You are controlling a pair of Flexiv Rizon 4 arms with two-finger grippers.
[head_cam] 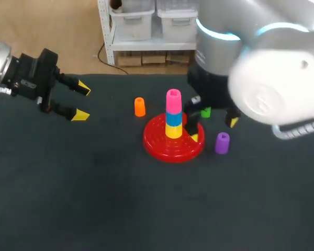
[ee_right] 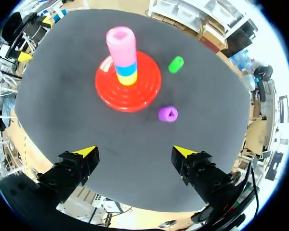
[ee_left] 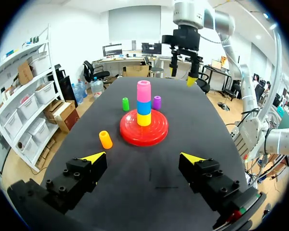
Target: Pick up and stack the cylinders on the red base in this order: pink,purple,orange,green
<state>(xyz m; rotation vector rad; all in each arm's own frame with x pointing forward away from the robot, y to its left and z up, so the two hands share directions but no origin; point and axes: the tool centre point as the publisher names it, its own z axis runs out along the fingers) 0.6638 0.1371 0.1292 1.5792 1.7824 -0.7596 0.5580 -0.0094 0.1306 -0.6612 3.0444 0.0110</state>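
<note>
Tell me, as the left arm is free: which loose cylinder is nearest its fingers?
The orange cylinder: it alone stands on the left gripper's side of the red base, while the green cylinder and purple cylinder sit past the base.

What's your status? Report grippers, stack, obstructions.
Left gripper open, empty. Right gripper open, empty. Pink cylinder tops stack on red base. Purple cylinder, orange cylinder, green cylinder loose on table; nothing blocks purple.

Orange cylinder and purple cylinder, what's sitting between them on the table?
The red base with its yellow, blue and pink stack, clearest in the head view.
</note>
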